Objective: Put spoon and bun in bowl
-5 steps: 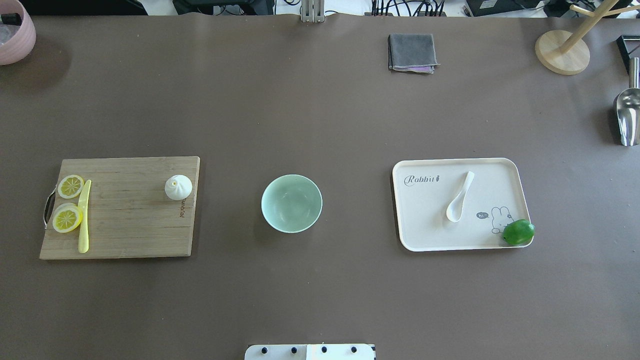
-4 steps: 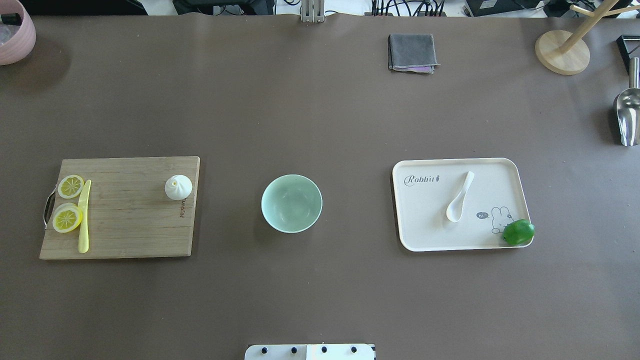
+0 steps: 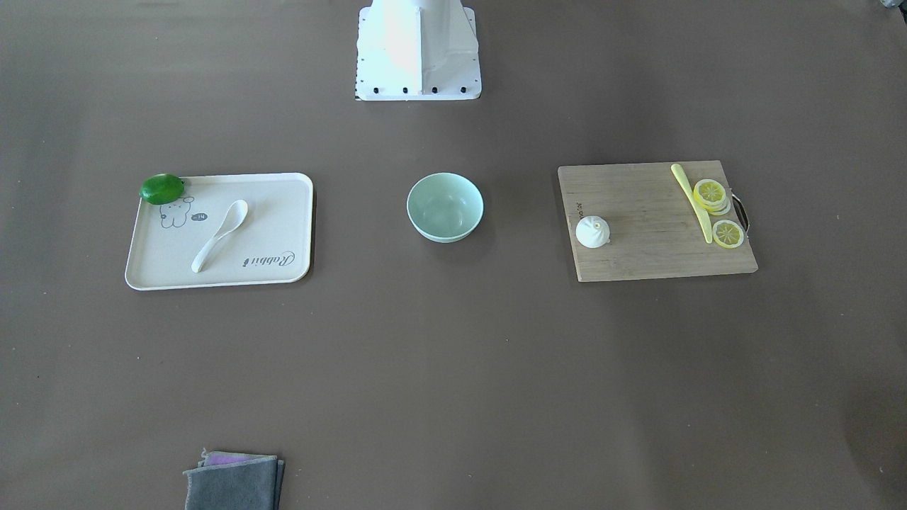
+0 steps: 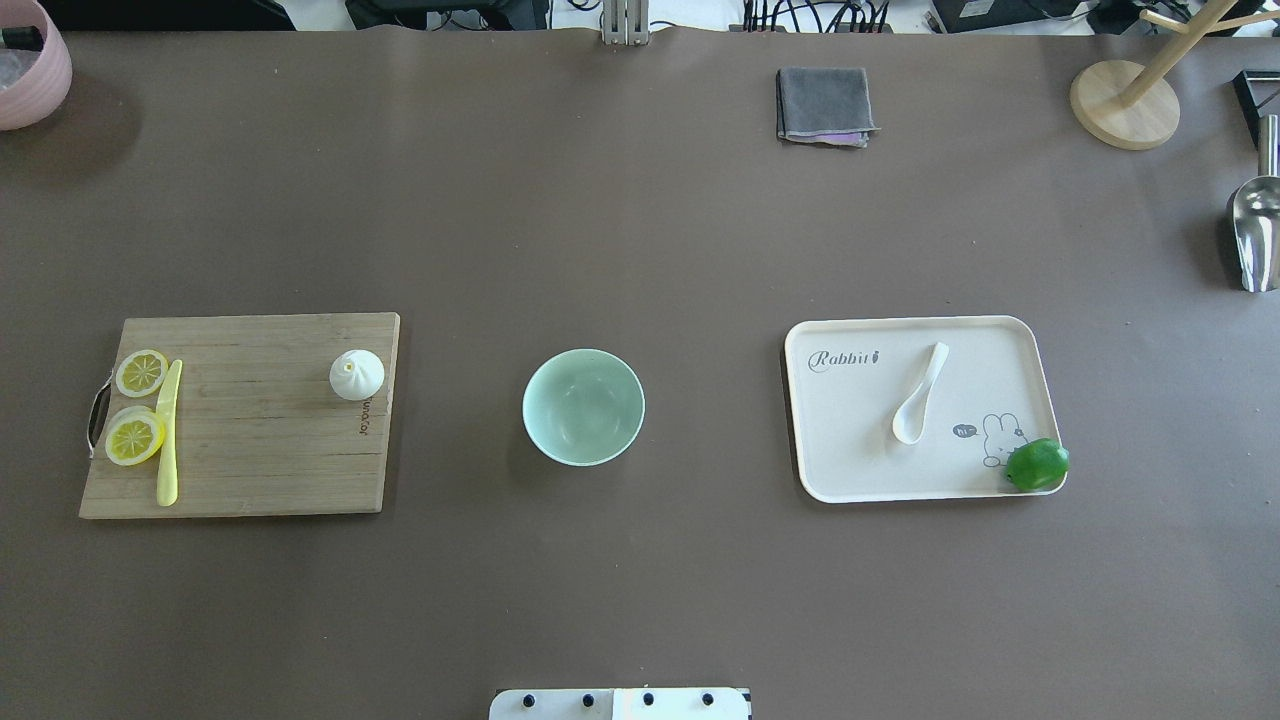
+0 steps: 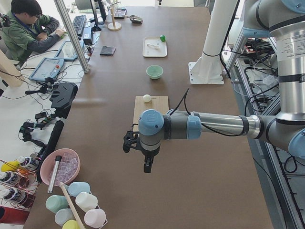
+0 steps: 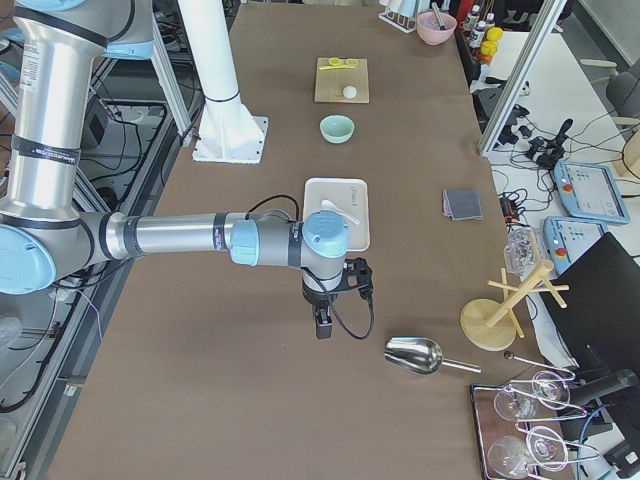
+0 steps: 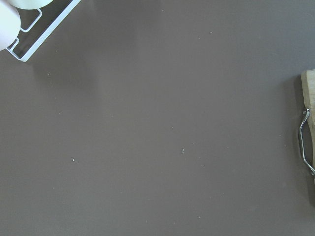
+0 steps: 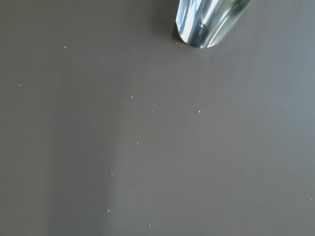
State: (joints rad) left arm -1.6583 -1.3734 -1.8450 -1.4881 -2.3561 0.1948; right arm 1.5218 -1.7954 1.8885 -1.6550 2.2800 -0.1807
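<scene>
The mint-green bowl [image 4: 583,406] stands empty at the table's middle. The white bun [image 4: 357,375] sits on the wooden cutting board [image 4: 250,460] to the bowl's left. The white spoon [image 4: 920,393] lies on the cream tray [image 4: 1005,350] to the bowl's right. Both grippers are outside the overhead and front views. The left gripper [image 5: 147,168] shows only in the exterior left view, over bare table beyond the board's handle end. The right gripper [image 6: 322,328] shows only in the exterior right view, over bare table beyond the tray. I cannot tell whether either is open or shut.
Lemon slices [image 4: 138,405] and a yellow knife [image 4: 168,432] lie on the board's left side. A green lime [image 4: 1037,465] sits on the tray's corner. A grey cloth [image 4: 824,104], a metal scoop [image 4: 1255,235], a wooden stand [image 4: 1125,100] and a pink bowl [image 4: 30,70] lie at the table's edges.
</scene>
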